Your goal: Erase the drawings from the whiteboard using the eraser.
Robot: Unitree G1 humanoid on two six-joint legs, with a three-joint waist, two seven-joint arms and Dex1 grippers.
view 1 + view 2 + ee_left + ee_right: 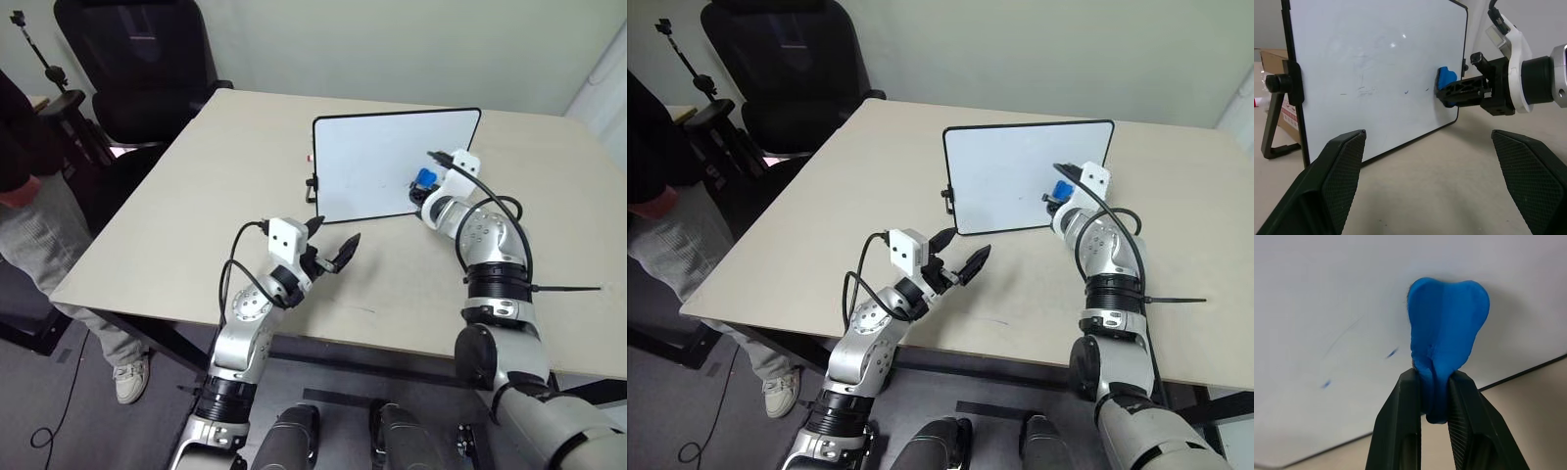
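The right hand (1432, 396) pinches the blue eraser (1447, 328) against the whiteboard (382, 157), right of frame centre. Faint blue drawings (1392, 352) remain. The left hand (333, 245) hovers open over the desk (196, 176).

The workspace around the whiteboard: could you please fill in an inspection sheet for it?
Surface: beige table, mostly bare around the board.
Job's things: whiteboard tilted on its stand; faint blue marks remain; eraser pressed on the board near its lower edge.
Clutter: small red-and-white item by the board's left stand.
Grippers: right gripper shut on the eraser; left gripper open, above the table, holding nothing.
Cables: black cables along both wrists.
Surroundings: black chair, tripod, a person standing at the table's left side.
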